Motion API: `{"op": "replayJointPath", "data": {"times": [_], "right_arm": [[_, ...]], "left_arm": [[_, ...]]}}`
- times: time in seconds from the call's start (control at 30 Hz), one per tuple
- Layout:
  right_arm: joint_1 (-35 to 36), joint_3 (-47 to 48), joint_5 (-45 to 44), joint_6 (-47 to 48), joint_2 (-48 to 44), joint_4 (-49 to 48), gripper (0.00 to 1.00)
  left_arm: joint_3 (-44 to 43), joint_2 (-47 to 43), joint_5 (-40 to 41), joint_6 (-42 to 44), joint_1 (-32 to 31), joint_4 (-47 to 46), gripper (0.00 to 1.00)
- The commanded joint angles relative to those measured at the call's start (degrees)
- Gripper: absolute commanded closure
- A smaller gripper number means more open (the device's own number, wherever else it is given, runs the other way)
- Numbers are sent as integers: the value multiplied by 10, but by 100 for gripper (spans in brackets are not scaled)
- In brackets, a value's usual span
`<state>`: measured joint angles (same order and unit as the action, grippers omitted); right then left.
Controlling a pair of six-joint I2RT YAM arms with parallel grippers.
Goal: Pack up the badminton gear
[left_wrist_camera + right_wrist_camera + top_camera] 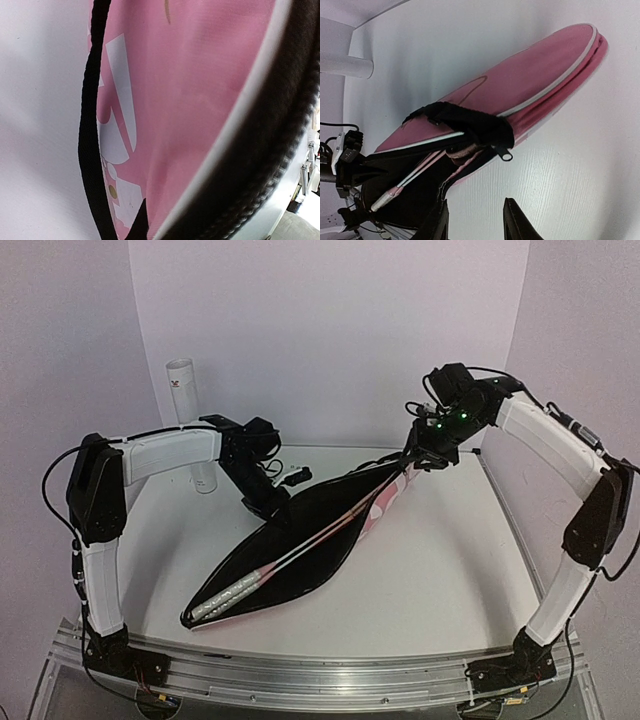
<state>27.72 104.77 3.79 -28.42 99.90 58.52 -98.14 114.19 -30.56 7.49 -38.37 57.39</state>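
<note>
Right end effector (476,206) hangs spread and empty just under the zipper pull (506,156), can't make out the grip of the left end effector (270,504), rackets (233,592) already sit inside the unzipped pink bag (386,502) mid-frame, so I'd guess mainly zipping is left.

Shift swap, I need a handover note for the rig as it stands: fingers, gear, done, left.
Left gripper: at the open edge of the long pink fabric bag; can't tell whether its fingers are open or shut.
Right gripper: open, empty, near the black zipper pull.
Done: two thin white-framed rackets lie inside the bag.
Left: shuttlecock tube still stands at the back left of the table; bag not yet zipped.
</note>
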Motion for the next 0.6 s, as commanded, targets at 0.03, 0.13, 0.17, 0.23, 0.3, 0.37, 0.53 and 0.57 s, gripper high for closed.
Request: {"op": "replayJointPath", "data": {"times": [0.03,0.13,0.17,0.23,0.3,0.37,0.53,0.57], "right_arm": [[-94,-62,176,61,-30,-52,59],[-98,-132,252,26,-52,-140,49],[-98,-154,266,9,-58,-174,47],[-98,-195,278,-21,-66,-243,46],[-98,-231,295,-46,-72,-293,46],[-98,-262,304,-68,-76,-330,45],[-99,-298,293,-90,-74,-391,50],[-98,-294,293,-89,-72,-393,52]], "left_arm": [[12,-35,-47,-4,0,-5,100],[19,-34,-37,-4,0,-6,100],[19,-33,-37,-4,0,-6,100],[21,-32,-39,-4,1,-7,100],[25,-32,-39,-5,1,-10,100],[30,-33,-41,-5,0,-11,100],[29,-30,-54,-5,2,-11,100],[28,-30,-56,-5,2,-12,100]]}}
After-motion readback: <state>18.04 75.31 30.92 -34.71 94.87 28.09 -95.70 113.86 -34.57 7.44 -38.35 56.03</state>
